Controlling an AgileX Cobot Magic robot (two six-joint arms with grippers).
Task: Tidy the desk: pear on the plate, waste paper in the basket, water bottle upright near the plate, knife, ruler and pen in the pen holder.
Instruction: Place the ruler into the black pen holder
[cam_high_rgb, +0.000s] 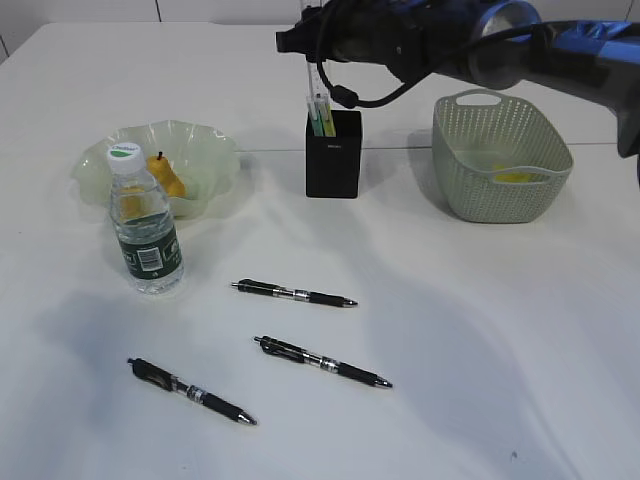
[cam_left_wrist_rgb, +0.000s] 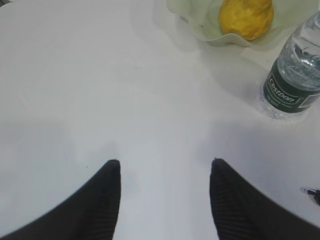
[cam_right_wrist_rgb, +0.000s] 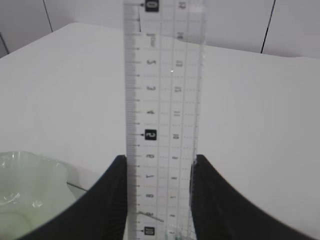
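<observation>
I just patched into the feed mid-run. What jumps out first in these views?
The right gripper is shut on the clear ruler, holding it upright over the black pen holder at the back of the desk. Three black pens lie loose on the white tabletop in front. At the left, the pear sits in the ruffled plate, with the water bottle upright beside it.

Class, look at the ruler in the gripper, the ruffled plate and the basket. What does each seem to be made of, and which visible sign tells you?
Ruler: clear, glossy plastic by the look; the desk shows through behind its black marks.
Plate: pale green and translucent with a wavy rim, probably glass, though moulded plastic cannot be ruled out.
Basket: matte sage-green plastic, apparently; the woven pattern looks moulded, with regular holes.
</observation>
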